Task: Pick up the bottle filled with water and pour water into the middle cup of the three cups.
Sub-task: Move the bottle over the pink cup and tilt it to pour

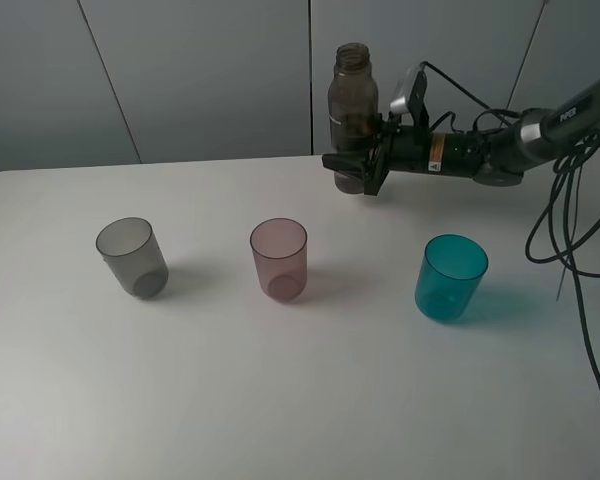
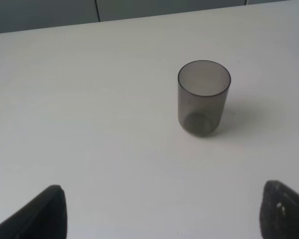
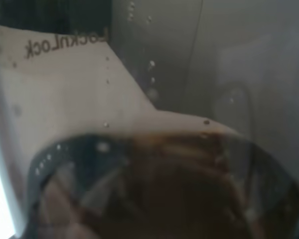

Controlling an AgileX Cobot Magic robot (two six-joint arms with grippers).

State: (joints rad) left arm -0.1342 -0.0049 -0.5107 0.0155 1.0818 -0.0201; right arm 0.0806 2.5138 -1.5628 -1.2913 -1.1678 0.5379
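The smoky brownish-grey bottle (image 1: 352, 100) stands upright and capless at the back of the table, right of centre. My right gripper (image 1: 358, 165) is shut on its lower part, reaching in from the right. The right wrist view is filled by the bottle's wall (image 3: 154, 164), with droplets and lettering. The pale pink middle cup (image 1: 278, 258) stands in front of and left of the bottle, between the smoky grey cup (image 1: 132, 256) and the teal-blue cup (image 1: 450, 277). My left gripper (image 2: 164, 219) is open and empty, short of the grey cup (image 2: 203, 97); it is out of the high view.
The white table (image 1: 300, 400) bears the three cups in a row. Black cables (image 1: 572, 240) hang off the right arm past the table's right edge. A grey panelled wall (image 1: 180, 70) stands close behind the table.
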